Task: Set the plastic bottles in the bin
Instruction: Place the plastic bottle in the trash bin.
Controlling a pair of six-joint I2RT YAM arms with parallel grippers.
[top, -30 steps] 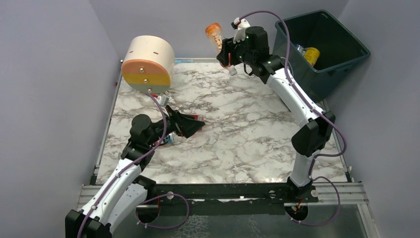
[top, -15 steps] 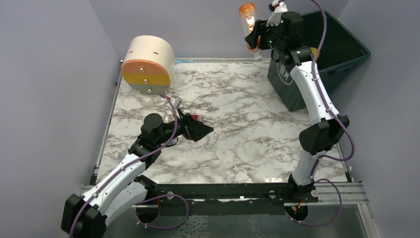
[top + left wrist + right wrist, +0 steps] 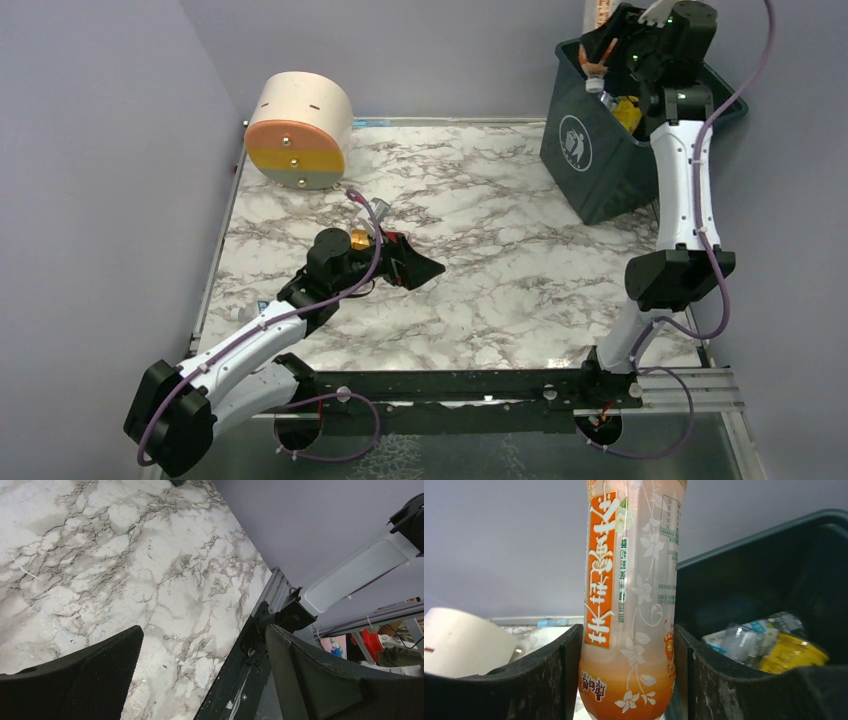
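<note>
My right gripper is shut on a plastic bottle with a peach tint and an orange label. In the top view it hangs high at the left rim of the bin, and the bottle sticks up past the frame's top edge. Inside the dark teal bin lie a yellow bottle and a crushed clear one. My left gripper hovers low over the marble table, open, with nothing between its fingers.
A cream cylinder with an orange and green face lies at the back left. A small orange-gold thing shows beside my left wrist; I cannot tell what it is. The table's metal rail lies along its front edge.
My right arm has swung right and upward, carrying the bottle from the table's back middle to the bin's rim. My left arm has reached further right, still open.
</note>
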